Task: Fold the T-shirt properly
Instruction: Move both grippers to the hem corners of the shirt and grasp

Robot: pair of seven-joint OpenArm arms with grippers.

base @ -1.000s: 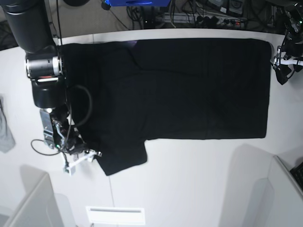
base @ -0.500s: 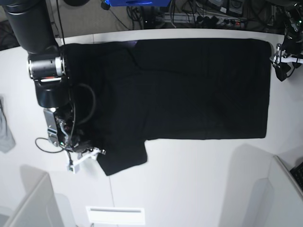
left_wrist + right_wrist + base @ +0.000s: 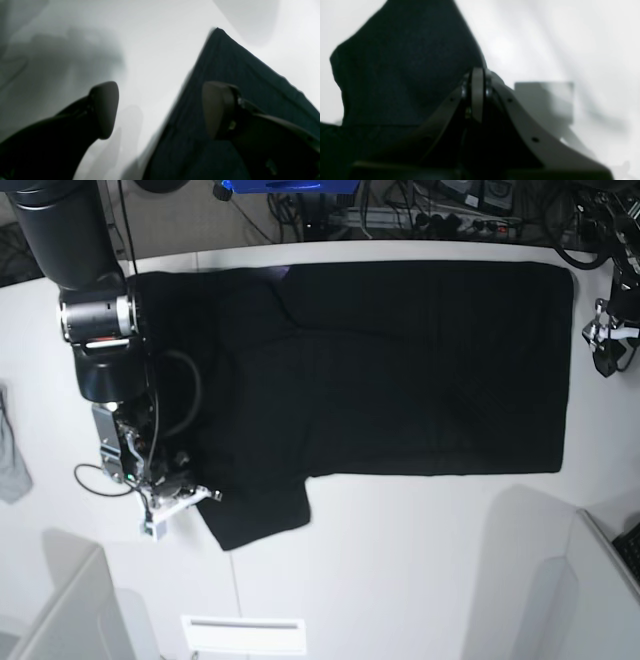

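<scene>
Since a second ago the right claw point(image 3: 477, 100) is snapping together, its fingers now pinching the sleeve edge of the T-shirt point(image 3: 400, 370); that black shirt is lying spread flat across the white surface point(image 3: 400, 580); at the far right the left claw point(image 3: 160, 110) is hanging apart, high over bare table beside the shirt's edge, gripping nothing.

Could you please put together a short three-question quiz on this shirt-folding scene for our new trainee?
1. True or false: the left gripper stands open beside the T-shirt.
2. The right gripper is: A) open over bare table, B) shut at the sleeve edge, C) out of view.
3. What lies at the table's far edge, beyond the right arm?

Key: 1 true; 2 B; 3 a small grey cloth.
</scene>
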